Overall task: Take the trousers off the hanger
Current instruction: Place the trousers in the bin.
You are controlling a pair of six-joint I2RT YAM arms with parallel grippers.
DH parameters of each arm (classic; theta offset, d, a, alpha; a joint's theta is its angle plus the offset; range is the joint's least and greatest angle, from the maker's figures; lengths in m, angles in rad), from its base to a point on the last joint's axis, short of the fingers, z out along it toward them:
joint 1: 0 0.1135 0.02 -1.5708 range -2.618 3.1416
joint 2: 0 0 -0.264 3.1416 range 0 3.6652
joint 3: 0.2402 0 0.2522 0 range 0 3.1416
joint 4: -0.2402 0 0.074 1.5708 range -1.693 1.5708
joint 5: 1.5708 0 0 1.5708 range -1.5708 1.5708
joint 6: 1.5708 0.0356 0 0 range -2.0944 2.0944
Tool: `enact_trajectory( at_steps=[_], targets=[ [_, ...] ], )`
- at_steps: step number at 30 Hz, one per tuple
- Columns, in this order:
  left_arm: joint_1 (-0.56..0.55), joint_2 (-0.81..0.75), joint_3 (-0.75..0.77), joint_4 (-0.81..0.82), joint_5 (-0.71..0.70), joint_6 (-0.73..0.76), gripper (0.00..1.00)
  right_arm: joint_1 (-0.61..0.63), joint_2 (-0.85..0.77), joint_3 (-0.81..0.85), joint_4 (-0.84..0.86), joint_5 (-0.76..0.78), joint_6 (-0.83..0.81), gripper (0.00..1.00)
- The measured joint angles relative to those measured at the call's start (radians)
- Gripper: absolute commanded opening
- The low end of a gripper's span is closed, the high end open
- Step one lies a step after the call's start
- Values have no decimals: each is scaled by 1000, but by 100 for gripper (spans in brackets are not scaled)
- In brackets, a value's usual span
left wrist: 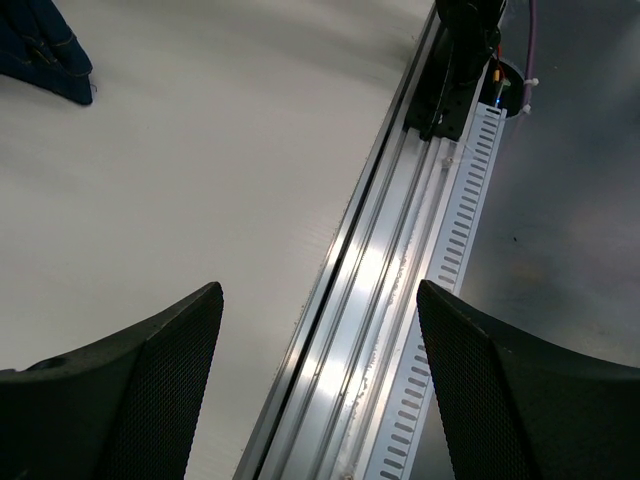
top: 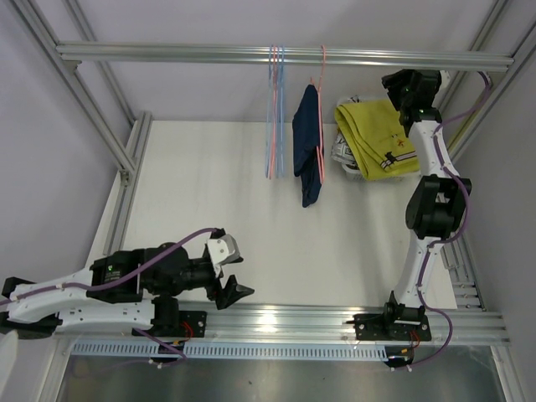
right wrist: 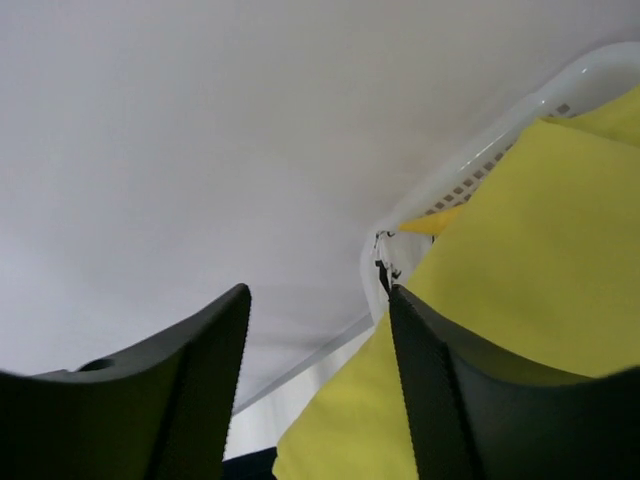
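Note:
Dark navy trousers (top: 308,142) hang from a pink hanger (top: 322,63) on the top rail. Their tip shows in the left wrist view (left wrist: 40,50). Mustard-yellow trousers (top: 377,138) lie on top of a white basket (top: 352,167) at the back right, over a black-and-white print garment (top: 343,151). My right gripper (top: 395,86) is open and raised beside the basket; in its wrist view the yellow cloth (right wrist: 520,300) and the basket rim (right wrist: 470,160) lie behind its open, empty gripper (right wrist: 318,300). My left gripper (top: 237,280) is open and empty near the front rail (left wrist: 318,300).
Empty blue and pink hangers (top: 275,109) hang left of the navy trousers. An aluminium frame rail (top: 285,55) spans the back, with posts at both sides. The front aluminium rail (left wrist: 380,270) and cable duct (left wrist: 460,250) run under my left gripper.

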Motion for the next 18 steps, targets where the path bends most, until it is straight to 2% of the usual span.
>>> enact_trajectory(
  at_steps=[3, 7, 15, 18],
  targets=[
    [0, -19, -8, 0, 0, -1, 83, -1, -11, -29, 7, -14, -1, 48],
    [0, -38, -11, 0, 1, -1, 83, -1, -49, -137, 36, -28, -5, 47],
    [0, -52, -13, 0, 1, -1, 83, -1, -76, -405, 153, -52, 3, 48],
    [0, -58, -13, 0, 1, -2, 84, -1, -76, -428, 182, -66, 6, 50]
  ],
)
